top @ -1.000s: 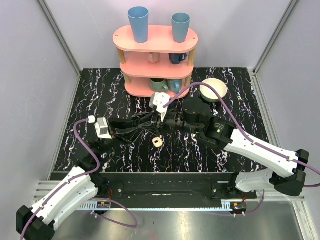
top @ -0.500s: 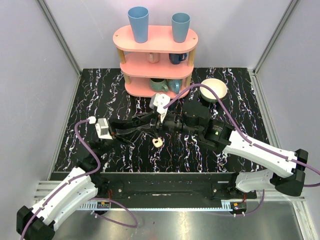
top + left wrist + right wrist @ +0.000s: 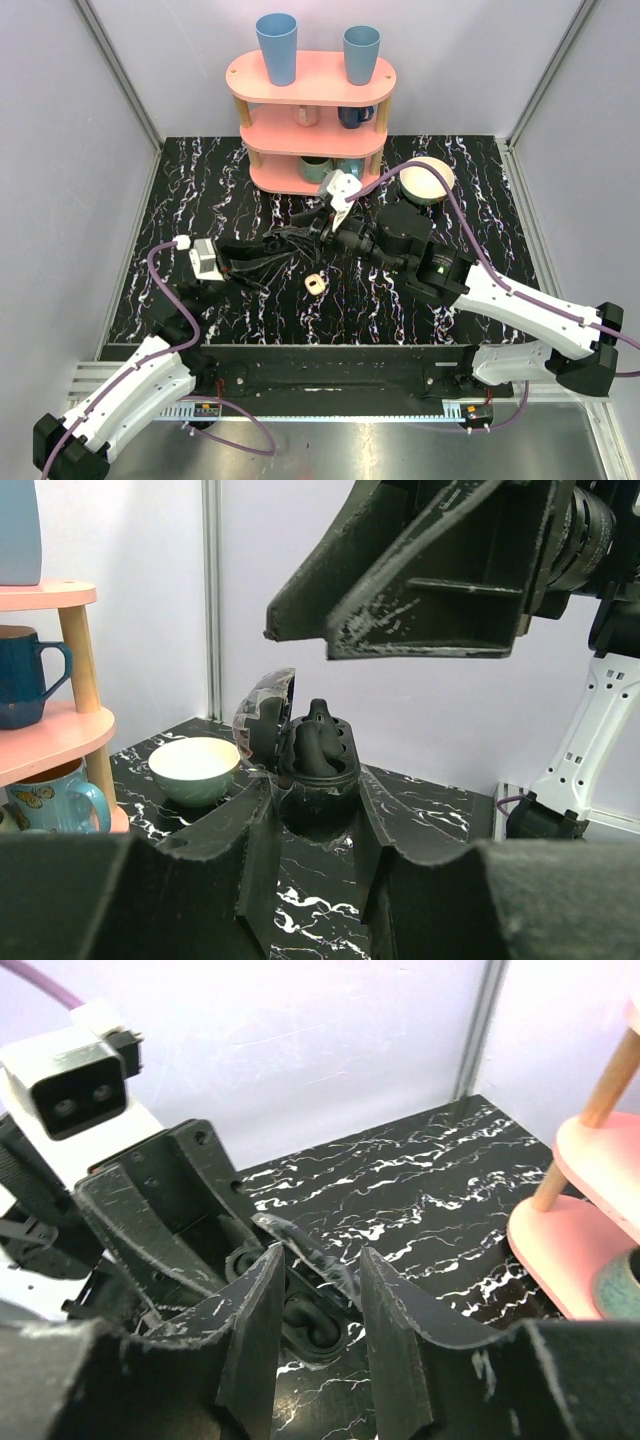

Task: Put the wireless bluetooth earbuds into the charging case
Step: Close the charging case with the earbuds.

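— Jaws first, biggest things down.
— Closed on the left: the left gripper [image 3: 315, 802] clamps the black rounded charging case [image 3: 312, 775], holding it up over the black marbled tabletop [image 3: 200, 190] near its middle, likely so the other arm can reach in. The right gripper [image 3: 318, 1260] hangs above, fingers parted, nothing visible between them.
— And the case itself?
— Its clear hinged lid [image 3: 262, 710] is tipped back; one black earbud [image 3: 318, 735] looks seated. A small cream-white piece with a tan hollow [image 3: 316, 285] lies apart, towards the near edge. I can't identify it.
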Robot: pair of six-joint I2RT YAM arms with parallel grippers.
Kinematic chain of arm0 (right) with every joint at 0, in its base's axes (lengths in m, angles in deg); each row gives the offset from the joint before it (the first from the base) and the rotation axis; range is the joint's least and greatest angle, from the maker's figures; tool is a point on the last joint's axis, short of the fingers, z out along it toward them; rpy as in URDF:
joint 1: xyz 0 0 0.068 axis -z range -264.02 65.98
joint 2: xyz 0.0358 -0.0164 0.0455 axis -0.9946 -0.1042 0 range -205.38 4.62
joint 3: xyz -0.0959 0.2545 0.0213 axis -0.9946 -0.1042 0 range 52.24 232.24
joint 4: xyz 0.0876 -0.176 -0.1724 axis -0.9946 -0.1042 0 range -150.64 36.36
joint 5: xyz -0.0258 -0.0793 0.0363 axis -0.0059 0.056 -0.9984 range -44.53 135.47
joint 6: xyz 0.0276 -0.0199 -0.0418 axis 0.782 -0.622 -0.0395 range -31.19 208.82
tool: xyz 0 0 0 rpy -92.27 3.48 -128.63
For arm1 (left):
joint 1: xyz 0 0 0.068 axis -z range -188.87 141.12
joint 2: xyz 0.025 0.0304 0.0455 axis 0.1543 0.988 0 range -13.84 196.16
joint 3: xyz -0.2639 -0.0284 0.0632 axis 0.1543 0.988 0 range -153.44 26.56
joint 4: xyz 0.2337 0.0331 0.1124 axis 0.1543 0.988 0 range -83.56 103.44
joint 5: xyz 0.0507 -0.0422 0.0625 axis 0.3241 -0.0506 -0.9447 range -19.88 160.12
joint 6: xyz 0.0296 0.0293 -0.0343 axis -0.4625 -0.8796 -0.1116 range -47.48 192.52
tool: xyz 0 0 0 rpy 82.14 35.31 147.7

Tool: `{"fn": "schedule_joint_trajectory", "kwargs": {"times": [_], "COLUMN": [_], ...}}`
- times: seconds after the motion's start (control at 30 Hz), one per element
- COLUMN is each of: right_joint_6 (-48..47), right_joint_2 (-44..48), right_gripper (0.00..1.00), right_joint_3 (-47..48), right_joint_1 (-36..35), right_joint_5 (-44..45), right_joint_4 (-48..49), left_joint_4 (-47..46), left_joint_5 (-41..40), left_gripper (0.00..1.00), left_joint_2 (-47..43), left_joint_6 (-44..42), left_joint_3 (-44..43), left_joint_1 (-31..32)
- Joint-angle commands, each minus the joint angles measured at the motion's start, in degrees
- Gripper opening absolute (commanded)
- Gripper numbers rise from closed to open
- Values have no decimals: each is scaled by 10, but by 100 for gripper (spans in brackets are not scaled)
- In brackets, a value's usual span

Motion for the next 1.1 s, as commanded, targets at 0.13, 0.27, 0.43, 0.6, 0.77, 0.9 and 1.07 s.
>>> {"fn": "schedule_joint_trajectory", "kwargs": {"times": [0.13,0.27,0.43,0.6,0.77,0.9,1.07], "right_joint_6": [22,18,12,15,8,15,41], "right_joint_2": [-18,-22,-25,-12,7,-13,-39], "right_gripper": [42,41,41,43,45,45,45], "right_joint_3": [29,29,27,20,15,32,50], "right_joint_1": [-2,-2,-2,-2,-2,-2,-1], "right_joint_5": [72,44,31,59,107,139,147], "right_joint_4": [-18,-24,-31,-26,-5,-19,-52], "left_joint_4": [-7,-3,8,27,65,85,85], "left_joint_5": [5,1,-3,6,9,19,26], "left_gripper": [0,0,0,0,0,0,0], "left_joint_2": [-5,-3,5,7,-7,-19,-20], "left_joint_6": [-26,-30,-35,-44,-66,-81,-81], "left_joint_3": [-11,-16,-24,-25,-23,-22,-24], "left_joint_1": [2,2,3,2,2,2,2]}}
